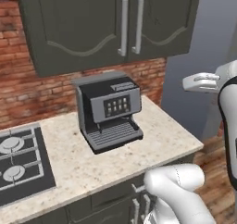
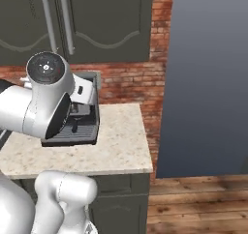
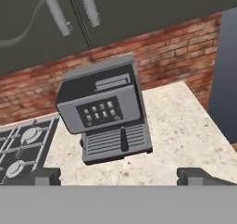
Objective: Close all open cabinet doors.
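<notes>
Two upper cabinet doors [image 1: 106, 24] hang on the brick wall [image 1: 28, 86] above the counter, both flush shut, their vertical bar handles [image 1: 130, 24] side by side at the centre seam. Speckled stone counter [image 1: 162, 135] below; gas hob [image 1: 18, 160] at left. Grey coffee machine [image 1: 110, 109] stands mid-counter, beneath the doors. Gripper [image 3: 118, 176] hovers near side of the machine, fingertips [image 3: 196, 174] spread wide, holding nothing.

You have two upper cabinet doors [image 1: 88, 28] with two vertical bar handles [image 1: 123, 24], one coffee machine [image 1: 110, 109] on one speckled counter [image 1: 157, 140], one gas hob [image 1: 21, 160] showing two burners [image 1: 11, 144], and three lower handles [image 1: 141, 208].
</notes>
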